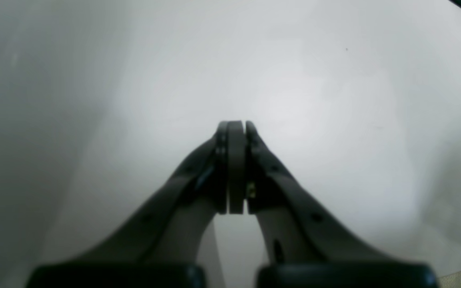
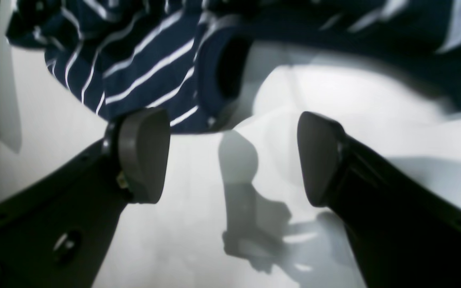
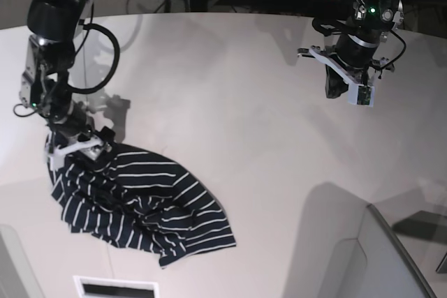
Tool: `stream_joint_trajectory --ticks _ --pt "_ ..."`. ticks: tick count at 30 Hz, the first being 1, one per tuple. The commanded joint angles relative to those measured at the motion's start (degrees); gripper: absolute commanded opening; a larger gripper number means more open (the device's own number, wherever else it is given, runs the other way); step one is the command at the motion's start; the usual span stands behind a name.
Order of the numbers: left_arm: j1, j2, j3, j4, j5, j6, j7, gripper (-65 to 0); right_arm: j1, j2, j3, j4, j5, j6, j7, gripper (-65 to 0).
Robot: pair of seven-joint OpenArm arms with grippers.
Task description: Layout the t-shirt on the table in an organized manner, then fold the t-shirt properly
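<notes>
The t-shirt (image 3: 136,204) lies bunched and rumpled near the front corner of the bench (image 3: 244,123), not yet laid out. Our right pincer (image 2: 232,156) sits low at its far edge, spread wide with nothing between the pads, likely to catch a hem. Our left pincer (image 1: 236,160) hangs well apart over bare bench, pressed together and empty, probably waiting its turn.
</notes>
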Motion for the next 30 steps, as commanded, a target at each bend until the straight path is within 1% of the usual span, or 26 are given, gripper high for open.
stream_joint_trajectory --ticks 1,5,7,10,13,14,15,17,18,19,20,21,23,26,30 --pt "-0.2 -0.3 -0.3 1.0 -0.1 0.1 -1.3 -65.0 1.6 0.5 0.1 -0.1 1.0 0.8 1.1 -18.9" --pt "-0.3 -0.3 -0.3 1.0 -0.1 0.1 -1.3 -65.0 3.6 0.3 0.0 -2.6 0.9 0.8 1.2 -18.9" --pt "-0.2 -0.3 -0.3 0.9 -0.1 0.1 -1.3 -65.0 4.5 0.3 0.0 -4.2 0.9 0.8 2.6 -18.9" --pt "0.0 -0.3 -0.3 0.9 -0.1 0.1 -1.3 -65.0 6.9 0.6 -0.1 -8.9 0.9 0.8 4.6 -19.2" --pt "0.0 -0.3 -0.3 0.9 -0.1 0.1 -1.3 -65.0 9.2 0.6 -0.1 -13.2 0.9 0.8 4.8 -20.0" --pt "0.0 -0.3 -0.3 0.9 -0.1 0.1 -1.3 -65.0 9.5 0.6 -0.1 -13.6 0.9 0.8 5.0 -22.8" --pt "0.0 -0.3 -0.3 0.9 0.0 0.1 -1.3 -65.0 9.5 0.6 -0.1 -13.7 0.9 0.8 5.6 -28.8" --pt "0.0 -0.3 -0.3 0.9 0.0 0.1 -1.3 -65.0 9.5 0.5 -0.1 -13.7 0.9 0.8 5.5 -50.1" --pt "0.0 -0.4 -0.3 0.9 0.0 0.1 -1.3 -65.0 9.3 0.5 -0.1 -13.7 0.9 0.8 5.4 -62.7" --pt "0.0 -0.4 -0.3 0.9 0.0 0.1 -1.3 -65.0 8.6 0.5 -0.1 -13.7 1.0 0.8 5.4 -65.0" --pt "0.0 -0.5 -0.3 0.9 0.0 0.1 -1.3 -65.0 7.5 0.5 -0.1 -13.5 1.1 0.9 5.0 -64.1" --pt "0.0 -0.5 -0.3 0.9 0.1 0.1 -1.3 -65.0 6.6 0.3 -0.1 -12.4 1.1 0.9 4.1 -61.5" --pt "-0.3 -0.5 -0.3 0.9 0.1 0.1 -1.3 -65.0 3.8 0.1 -0.1 -8.3 1.2 0.9 2.1 -65.0" --pt "-0.5 -0.5 -0.3 0.9 0.1 0.1 -1.3 -65.0 -1.1 -1.7 -0.1 0.8 1.2 1.0 -2.6 -64.7" --pt "-2.7 -0.5 0.5 0.2 0.2 0.1 -1.1 -65.0 -6.5 -3.4 0.0 10.4 1.3 1.0 -7.2 -64.7"
